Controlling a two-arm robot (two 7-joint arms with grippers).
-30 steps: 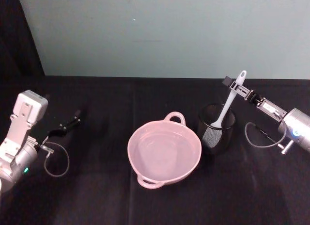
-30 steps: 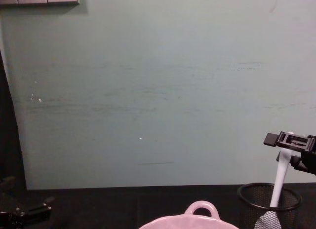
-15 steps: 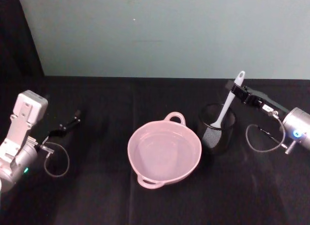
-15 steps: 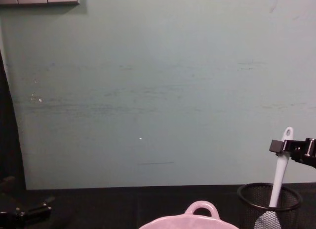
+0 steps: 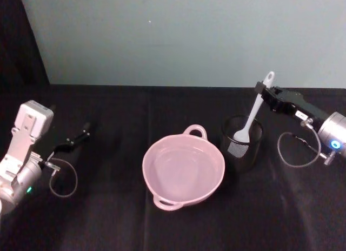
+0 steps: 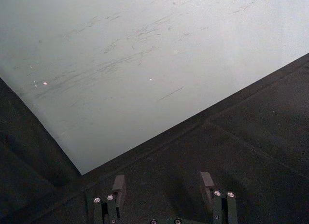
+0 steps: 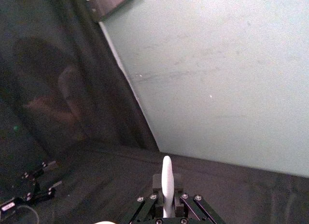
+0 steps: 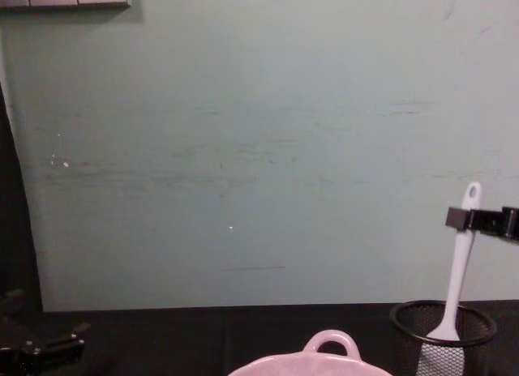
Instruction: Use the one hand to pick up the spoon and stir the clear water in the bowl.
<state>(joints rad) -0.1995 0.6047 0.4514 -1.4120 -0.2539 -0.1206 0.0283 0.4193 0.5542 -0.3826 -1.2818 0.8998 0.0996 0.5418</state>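
My right gripper (image 5: 261, 89) is shut on the upper handle of the white spoon (image 5: 252, 111). The spoon hangs steeply, with its blade just inside the black mesh cup (image 5: 241, 150). In the chest view the right gripper (image 8: 465, 219) holds the spoon (image 8: 459, 267) above the mesh cup (image 8: 442, 334). The right wrist view shows the spoon's handle (image 7: 167, 183) pinched between the right gripper's (image 7: 167, 197) fingers. The pale pink bowl (image 5: 157, 153) with clear water sits left of the cup, and its loop handle (image 8: 331, 335) shows in the chest view. My left gripper (image 5: 77, 138) rests parked at the far left.
The black tablecloth (image 5: 108, 218) covers the table, and a pale green wall (image 5: 173, 34) stands close behind. Cable loops lie by each wrist, one left (image 5: 64, 178) and one right (image 5: 294, 151). The left gripper (image 6: 162, 183) stands open over bare cloth in its wrist view.
The right gripper closed on the spoon's handle and has lifted it; the blade has risen from the cup's bottom toward its rim. The left arm has not moved.
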